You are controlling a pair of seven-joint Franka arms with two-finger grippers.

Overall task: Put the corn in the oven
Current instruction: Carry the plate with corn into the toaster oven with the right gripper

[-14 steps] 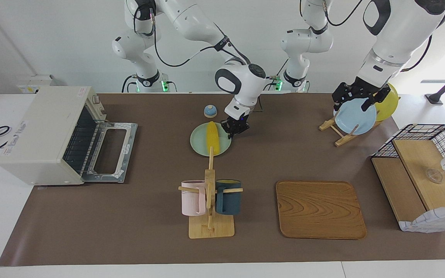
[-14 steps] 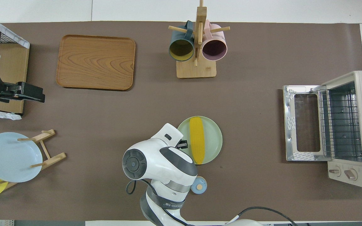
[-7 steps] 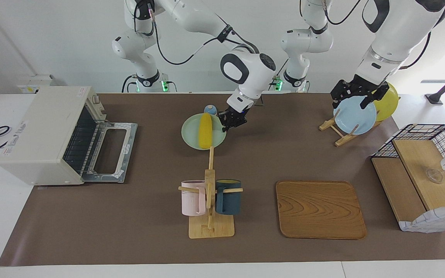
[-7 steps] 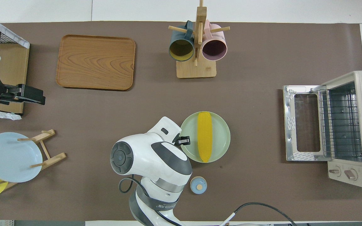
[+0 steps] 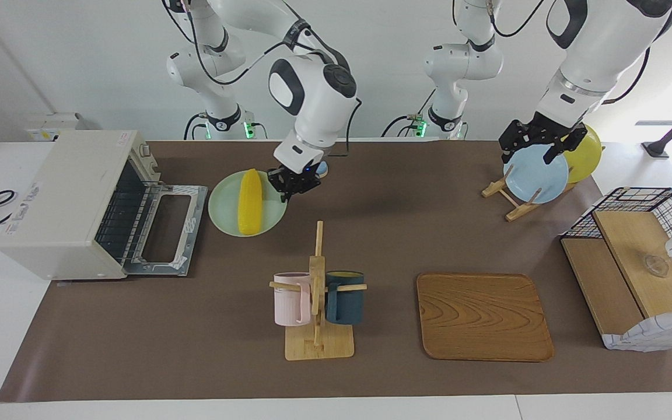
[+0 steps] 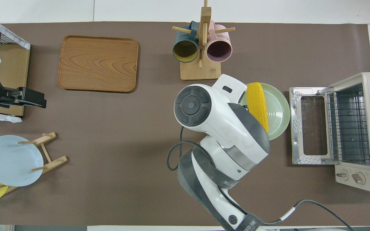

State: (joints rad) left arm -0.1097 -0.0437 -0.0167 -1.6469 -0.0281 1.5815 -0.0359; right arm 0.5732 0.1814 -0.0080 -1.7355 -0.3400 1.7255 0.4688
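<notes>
Gripping a green plate (image 5: 225,211) by its rim with the right gripper (image 5: 292,185), jaws clenched on the edge, up over the table just beside the dropped door (image 5: 164,228) of the oven (image 5: 62,198). Carrying the corn (image 5: 249,201) loose on that plate, lying lengthwise close to the pinched edge, not yet inside.

Likely to go wrong first: rolling. Nothing but a shallow lip to stop a round cob, so any tilt or jerk of the wrist could send it off onto the table or the door. Holding a plate by one edge only also invites sagging or twisting in the grip, tipping the load.

Next: clipping the door's edge or the wire rack (image 5: 119,217) with the plate's leading rim on the way in, if brought in too low or skewed. Could jolt the corn off or shove the oven.

Waiting over the blue plate (image 5: 537,178) in its stand with the left gripper (image 5: 537,146), toward that arm's end of the table; jaws wide open, holding nothing
</notes>
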